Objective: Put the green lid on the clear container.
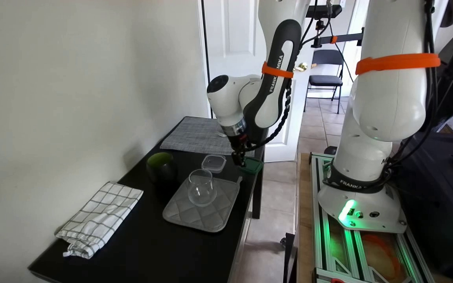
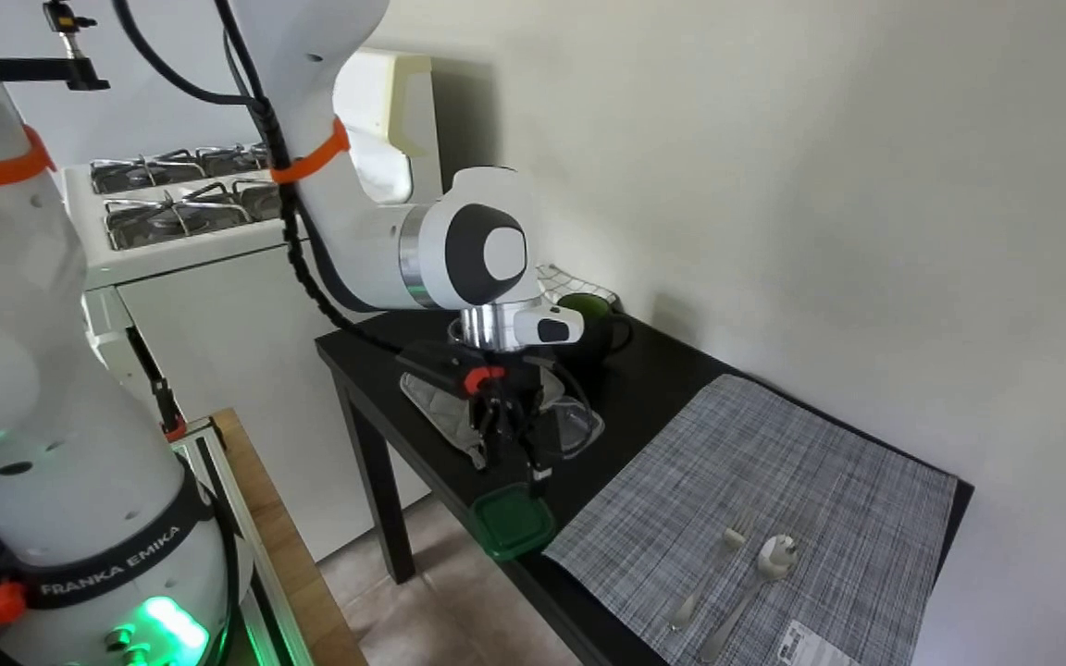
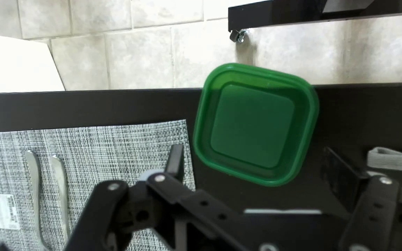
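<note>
The green lid [image 1: 252, 165] is a square with rounded corners. It lies flat at the edge of the black table and partly overhangs it, as the wrist view [image 3: 253, 127] shows. The clear container [image 1: 213, 164] is shallow, square and transparent, and stands beside the lid towards the wall. In an exterior view [image 2: 576, 427] it is partly hidden behind the gripper. My gripper [image 1: 239, 158] points down above the table, close to the lid. In the wrist view the gripper [image 3: 256, 169] is open, with fingers wide apart and nothing between them; the lid is ahead of the fingertips.
A clear round glass [image 1: 202, 190] stands on a grey pot holder [image 1: 214, 220]. A dark mug, green inside [image 1: 162, 167], stands near the wall. A checked towel [image 1: 100, 216] lies at the table's end. A grey placemat [image 2: 681, 481] carries a fork [image 2: 713, 573] and a spoon [image 2: 755, 592].
</note>
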Controlling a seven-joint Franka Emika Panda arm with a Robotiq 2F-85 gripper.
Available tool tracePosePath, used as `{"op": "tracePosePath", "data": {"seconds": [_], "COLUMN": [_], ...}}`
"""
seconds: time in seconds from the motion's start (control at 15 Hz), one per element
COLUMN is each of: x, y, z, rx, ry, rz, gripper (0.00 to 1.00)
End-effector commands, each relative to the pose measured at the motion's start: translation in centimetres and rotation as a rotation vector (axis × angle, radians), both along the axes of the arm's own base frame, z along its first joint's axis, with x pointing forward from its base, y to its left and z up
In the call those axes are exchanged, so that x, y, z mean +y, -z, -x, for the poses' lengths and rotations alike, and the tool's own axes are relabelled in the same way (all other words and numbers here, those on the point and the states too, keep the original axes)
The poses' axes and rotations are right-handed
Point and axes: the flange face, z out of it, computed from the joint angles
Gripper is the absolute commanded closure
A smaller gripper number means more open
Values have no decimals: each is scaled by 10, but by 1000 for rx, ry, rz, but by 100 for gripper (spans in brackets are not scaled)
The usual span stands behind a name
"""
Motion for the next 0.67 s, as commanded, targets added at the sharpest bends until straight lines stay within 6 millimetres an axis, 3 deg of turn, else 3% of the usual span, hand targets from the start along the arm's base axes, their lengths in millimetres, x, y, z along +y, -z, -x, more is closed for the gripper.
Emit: {"op": "tracePosePath", "data": {"seconds": [0.0, 0.27, 0.6], "x": [-31, -57, -68], "y": [7, 16, 33], "z": [4, 10, 10], "rx": [-13, -20, -40], "ry": [-28, -67, -90], "rz": [-65, -133, -238], "gripper": [0, 0, 0]}}
